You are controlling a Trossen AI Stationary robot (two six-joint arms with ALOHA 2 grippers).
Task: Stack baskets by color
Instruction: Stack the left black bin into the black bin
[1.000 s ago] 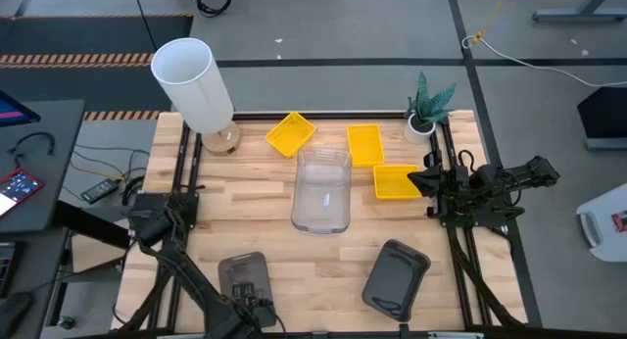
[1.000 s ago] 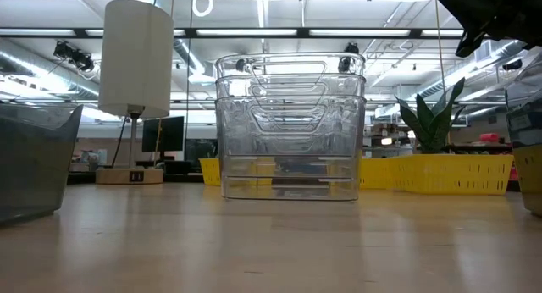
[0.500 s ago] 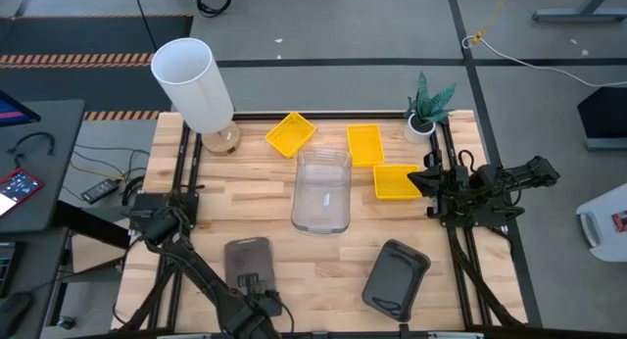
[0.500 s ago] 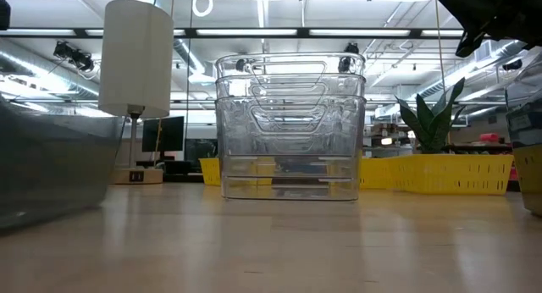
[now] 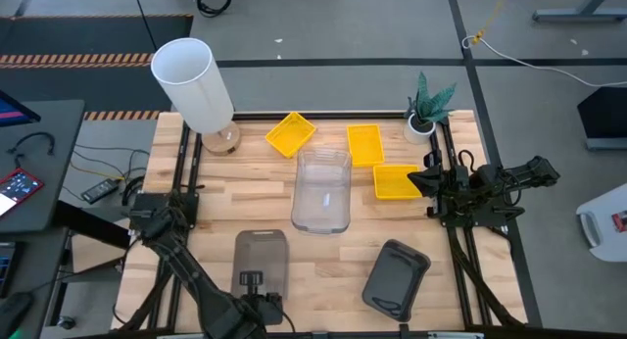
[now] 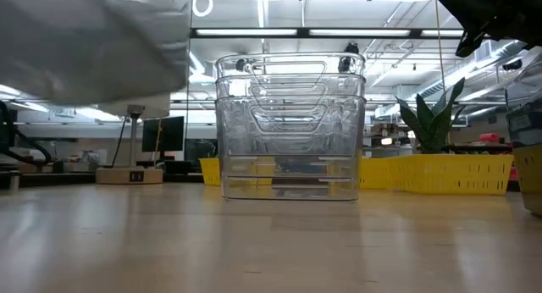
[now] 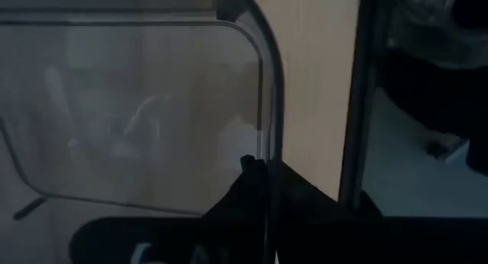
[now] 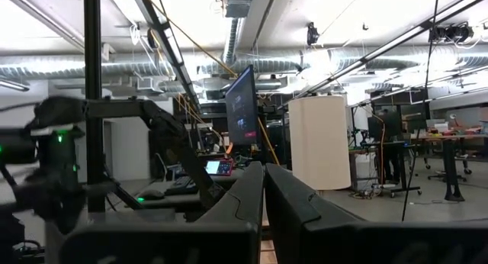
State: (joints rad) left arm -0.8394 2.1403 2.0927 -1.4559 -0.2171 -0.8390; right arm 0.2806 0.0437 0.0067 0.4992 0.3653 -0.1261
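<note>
My left gripper is shut on a grey basket over the table's near left part. In the low view this basket hangs blurred, high above the tabletop. A second dark grey basket lies at the near right. A stack of clear baskets stands on its bottom at the table's middle. Three yellow baskets lie behind and to the right of it. My right gripper is shut on nothing and raised at the right edge. My left gripper pinches the grey basket's rim at its near end, with the wall running between the two fingers. The fingers come from above, pointing steeply down. The basket is lifted clear of the table, open side up.
A tall white cylinder stands at the far left corner and a small potted plant at the far right. My right arm rests along the right edge. Bare wood shows between the two grey baskets.
My left gripper has taken hold of the grey basket and gone up with it, drifting a little toward the table's far right. The basket stood on the table at the near left and now hangs clear of it.
</note>
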